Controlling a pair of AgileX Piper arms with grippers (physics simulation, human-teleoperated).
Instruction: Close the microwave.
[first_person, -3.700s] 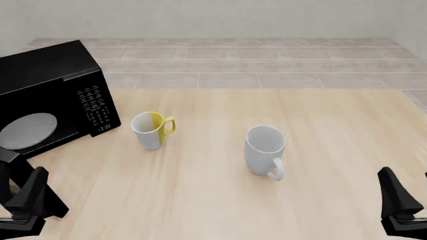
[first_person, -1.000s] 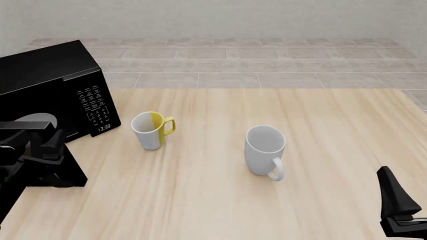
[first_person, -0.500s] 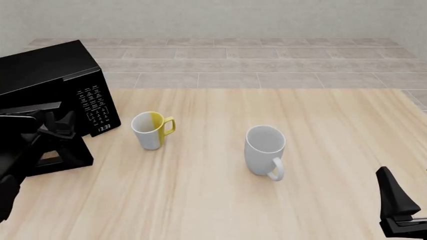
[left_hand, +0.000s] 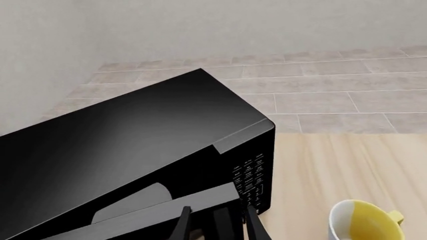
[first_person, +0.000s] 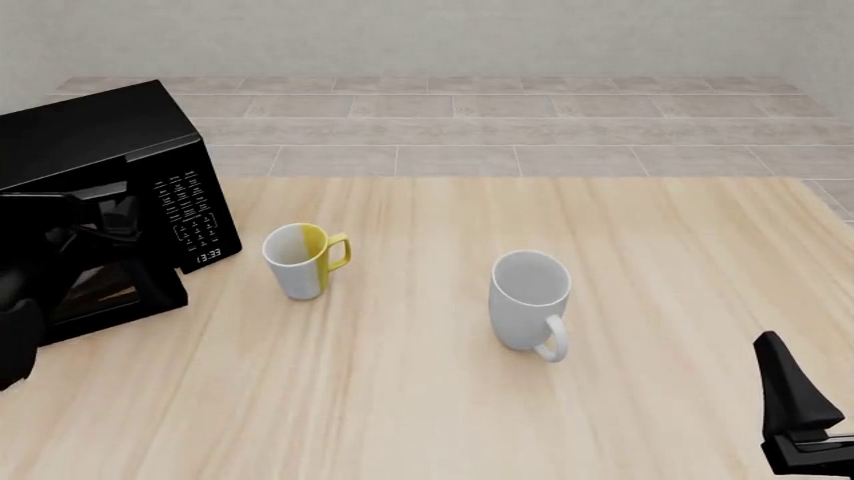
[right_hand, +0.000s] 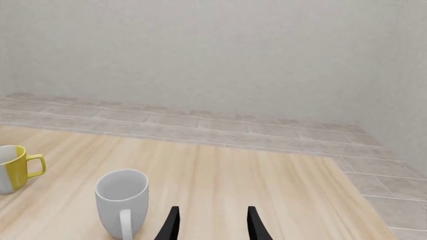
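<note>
Front view: glossy black box microwave (first_person: 100, 150) at the table's (first_person: 534, 420) far left, keypad face turned toward near-right; left hand (first_person: 114, 215) at its door, grip unreadable.
Left wrist view: long axis runs along the door.
Right wrist view: right hand (right_hand: 210, 222) parted, empty.

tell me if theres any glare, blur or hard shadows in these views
Left wrist view: soft sheen across the microwave top, no hard glare. Front view: sharp and evenly lit, mugs cast barely any shadow, black left gripper is hard to pick out against the black oven. Right wrist view: crisp, flat light.
</note>
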